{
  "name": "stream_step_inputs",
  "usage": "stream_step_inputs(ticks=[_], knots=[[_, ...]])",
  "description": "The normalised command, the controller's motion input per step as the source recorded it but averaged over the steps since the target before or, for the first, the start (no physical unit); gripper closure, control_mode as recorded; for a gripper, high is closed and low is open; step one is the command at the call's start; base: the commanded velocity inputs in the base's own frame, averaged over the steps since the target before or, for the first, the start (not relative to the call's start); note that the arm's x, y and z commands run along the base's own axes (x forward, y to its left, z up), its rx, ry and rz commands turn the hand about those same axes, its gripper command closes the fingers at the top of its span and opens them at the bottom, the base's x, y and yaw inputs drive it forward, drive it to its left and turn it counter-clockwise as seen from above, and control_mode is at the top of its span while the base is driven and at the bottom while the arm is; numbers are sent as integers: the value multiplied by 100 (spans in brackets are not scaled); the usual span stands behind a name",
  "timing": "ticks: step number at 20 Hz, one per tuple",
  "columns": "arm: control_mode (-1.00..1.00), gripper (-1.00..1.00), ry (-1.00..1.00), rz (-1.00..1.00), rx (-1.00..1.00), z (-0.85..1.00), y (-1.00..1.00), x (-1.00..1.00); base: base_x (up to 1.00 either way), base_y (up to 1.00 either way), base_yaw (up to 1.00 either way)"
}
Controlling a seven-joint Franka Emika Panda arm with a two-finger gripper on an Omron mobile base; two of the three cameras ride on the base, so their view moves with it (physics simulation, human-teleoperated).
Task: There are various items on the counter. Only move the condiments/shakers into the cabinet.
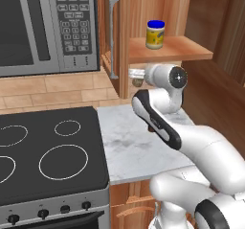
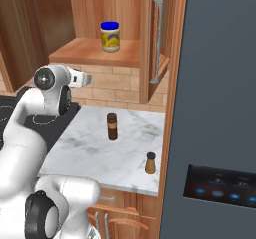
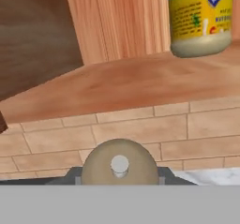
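Observation:
The yellow blue-lidded jar (image 1: 155,34) (image 2: 110,37) (image 3: 200,19) stands on the plank shelf of the open cabinet (image 1: 178,51) (image 2: 90,53). My gripper (image 1: 136,74) (image 2: 86,79) (image 3: 120,172) hangs just below the shelf's front edge, shut on the small beige shaker (image 3: 104,160) (image 1: 138,82), whose round top with a hole faces the hand view. On the marbled counter (image 2: 95,155) (image 1: 129,144) the tan shaker with a dark top (image 2: 150,163) stands near the front edge. The dark brown tan-banded cylinder (image 2: 112,126) stands at mid-counter.
The cabinet door with its long silver handle (image 1: 113,37) (image 2: 158,38) stands open beside the shelf. A grey microwave (image 1: 48,27) hangs left of it, above the black stovetop (image 1: 48,151). A tall dark grey appliance (image 2: 220,108) borders the counter's right side.

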Motion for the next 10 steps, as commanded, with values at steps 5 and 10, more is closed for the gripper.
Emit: stream_step_inputs(ticks=[5,10], knots=[[-100,100,0,-1,0,98,0,8,0,0,0],[-100,100,-11,-1,0,14,0,0,0,0,0]])
